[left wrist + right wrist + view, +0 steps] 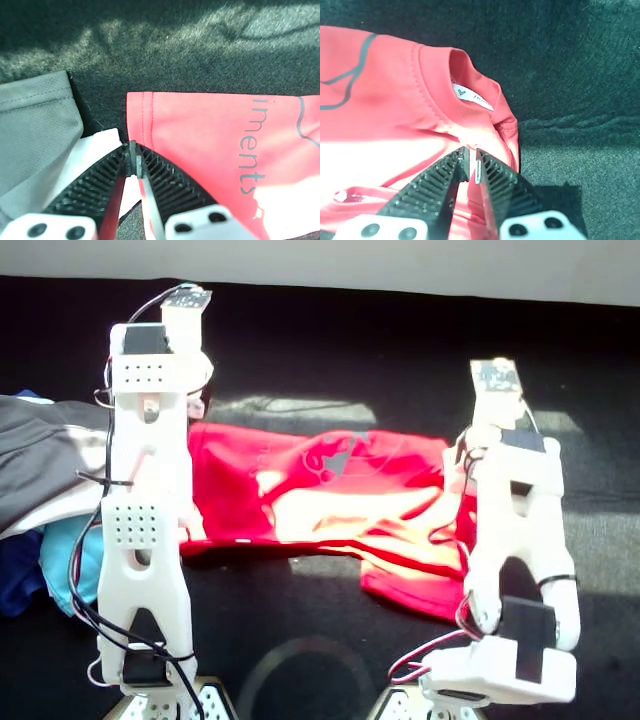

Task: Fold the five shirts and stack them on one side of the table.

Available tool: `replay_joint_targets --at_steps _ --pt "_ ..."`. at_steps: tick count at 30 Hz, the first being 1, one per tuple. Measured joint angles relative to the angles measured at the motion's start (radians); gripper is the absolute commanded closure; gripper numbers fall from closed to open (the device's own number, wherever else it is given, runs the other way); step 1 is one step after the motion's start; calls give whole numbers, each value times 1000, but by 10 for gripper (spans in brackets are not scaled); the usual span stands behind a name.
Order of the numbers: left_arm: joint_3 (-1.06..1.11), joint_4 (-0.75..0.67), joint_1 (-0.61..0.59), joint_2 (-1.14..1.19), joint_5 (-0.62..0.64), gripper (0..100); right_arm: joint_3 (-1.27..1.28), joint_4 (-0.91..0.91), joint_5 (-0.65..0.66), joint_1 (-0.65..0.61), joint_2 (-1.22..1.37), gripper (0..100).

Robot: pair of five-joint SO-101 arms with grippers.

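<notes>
- my left end effector [131, 162] is shut and empty above the hem edge of the red shirt [210, 145], just beside a grey shirt [35, 125].
- my right end effector [471, 162] is nearly shut and empty above red fabric near the collar and its white neck label [470, 95].
- grey lettering [250, 150] crosses the chest.
- high view: the shirt lies folded in half lengthwise on the black tabletop [350, 350], with a heap of shirts [40, 470] by the left arm.

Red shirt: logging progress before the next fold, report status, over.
Left gripper shut and empty over red shirt hem. Right gripper nearly shut and empty over it by the collar. Shirt folded in half lengthwise. Grey shirt close beside left gripper.
</notes>
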Motion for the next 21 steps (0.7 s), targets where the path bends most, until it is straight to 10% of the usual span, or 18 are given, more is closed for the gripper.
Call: replay_joint_targets --at_steps 13,21 --pt "678 -9 0 -473 0 991 91 189 -2 -207 -161 919" --pt "1370 -356 0 -752 2 991 381 77 -2 -265 -319 919"
